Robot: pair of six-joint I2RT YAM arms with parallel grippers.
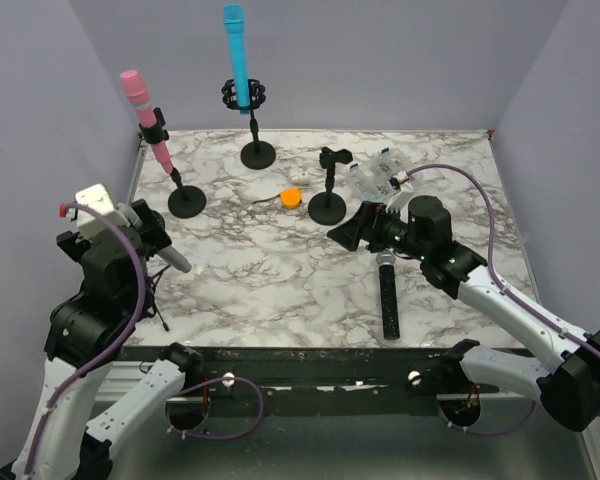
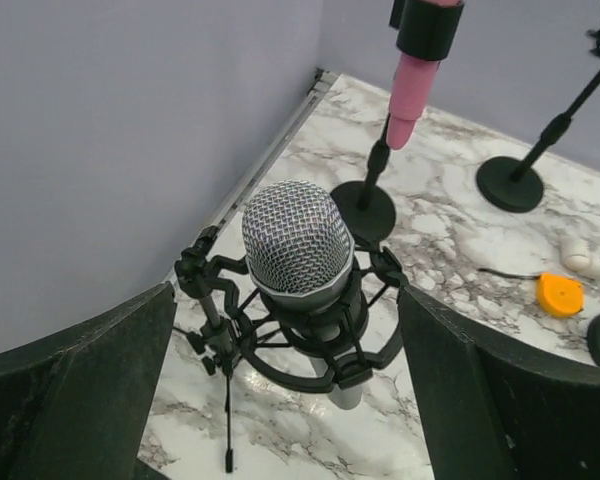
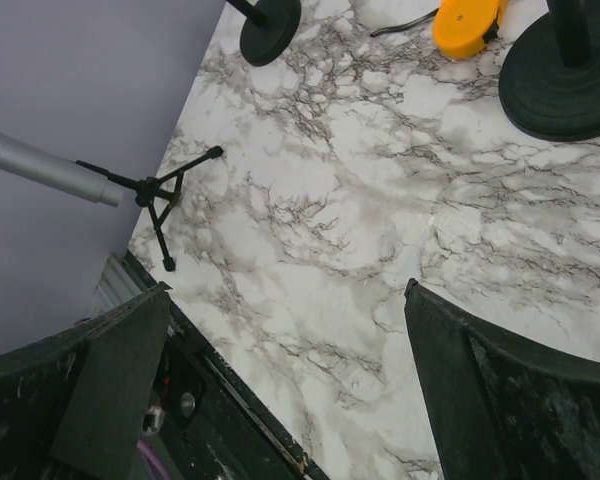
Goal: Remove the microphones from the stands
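We see the silver microphone [image 2: 298, 250] best from the left wrist: a rounded mesh head on a dark collar. It sits tilted in a black shock mount [image 2: 365, 350] at centre frame, near the wall at the table's left edge. A thin leg of its tripod stand [image 2: 227, 410] drops to the marble below.

The left gripper [image 2: 285, 300] is spread wide. Its fingers [image 2: 90, 390] fill the lower left and lower right corners, one on each side of the mount. We see a gap on both sides, so it grasps nothing. The right gripper [image 3: 285, 292] is also released, with only bare marble between its two dark fingers.

In the top view the left arm covers the mesh head. Only the grey barrel [image 1: 175, 260] pokes out at middle left, just beside the left gripper. The right wrist view adds what the others hide: the barrel's tail end at its left edge, and the tripod's splayed legs standing on the table [image 3: 310, 210].

The top view takes in the rest:
- A pink microphone [image 1: 145, 120] is clipped on its stand at upper left.
- A blue microphone [image 1: 238, 55] stands at upper centre.
- A black microphone [image 1: 388, 295] lies flat right of centre, below the right gripper.
- An orange piece [image 1: 292, 197] lies near the middle.
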